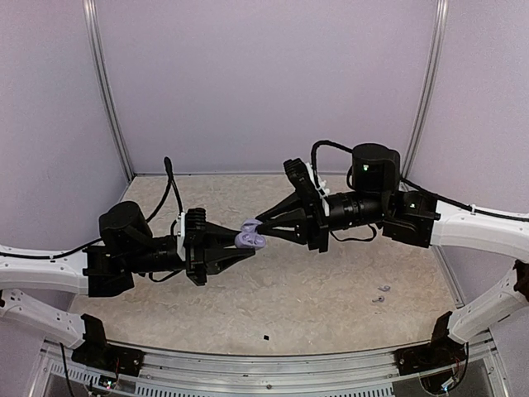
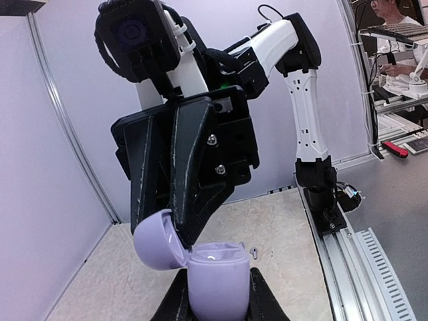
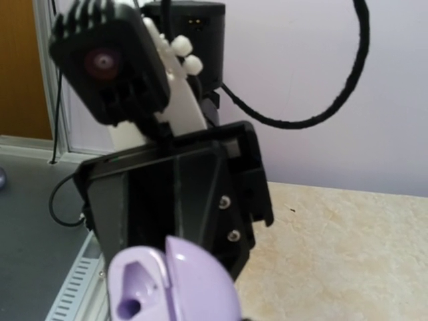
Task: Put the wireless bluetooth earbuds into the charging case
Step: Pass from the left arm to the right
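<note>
Tiny pale earbuds (image 1: 380, 294) lie on the speckled table (image 1: 331, 277). Our left gripper (image 2: 216, 297) pinches the glossy lilac pebble-shaped case (image 2: 214, 271), lid (image 2: 155, 242) open. The right gripper (image 1: 263, 225) is closing on the lid.

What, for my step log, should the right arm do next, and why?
Probably ease the right gripper off the lid and reach for the earbuds lying on the right of the table. The charging case is already hinged open in the left gripper, and no earbud shows inside it.
</note>
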Controlling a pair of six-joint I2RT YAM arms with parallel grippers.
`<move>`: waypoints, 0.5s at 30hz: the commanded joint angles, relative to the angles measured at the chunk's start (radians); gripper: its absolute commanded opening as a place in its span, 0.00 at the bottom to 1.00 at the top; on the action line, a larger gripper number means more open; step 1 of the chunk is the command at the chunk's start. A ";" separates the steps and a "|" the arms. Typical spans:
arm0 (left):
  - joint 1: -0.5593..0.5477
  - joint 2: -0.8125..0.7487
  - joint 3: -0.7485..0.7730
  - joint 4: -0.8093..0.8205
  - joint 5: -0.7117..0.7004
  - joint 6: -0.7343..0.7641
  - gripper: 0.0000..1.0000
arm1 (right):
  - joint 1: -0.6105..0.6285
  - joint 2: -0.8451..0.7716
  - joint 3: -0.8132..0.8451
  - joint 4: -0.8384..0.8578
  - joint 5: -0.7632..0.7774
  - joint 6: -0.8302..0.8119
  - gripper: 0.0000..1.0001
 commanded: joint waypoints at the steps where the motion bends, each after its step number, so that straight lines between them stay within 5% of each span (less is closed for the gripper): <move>1: -0.004 0.001 0.004 0.016 -0.007 0.005 0.16 | 0.000 0.010 0.041 -0.015 -0.008 -0.015 0.07; 7: -0.005 -0.008 0.006 -0.033 -0.034 0.005 0.31 | 0.000 0.000 0.058 -0.072 0.037 -0.052 0.05; 15: -0.009 -0.001 0.028 -0.100 -0.058 0.020 0.36 | 0.002 0.002 0.089 -0.155 0.089 -0.085 0.04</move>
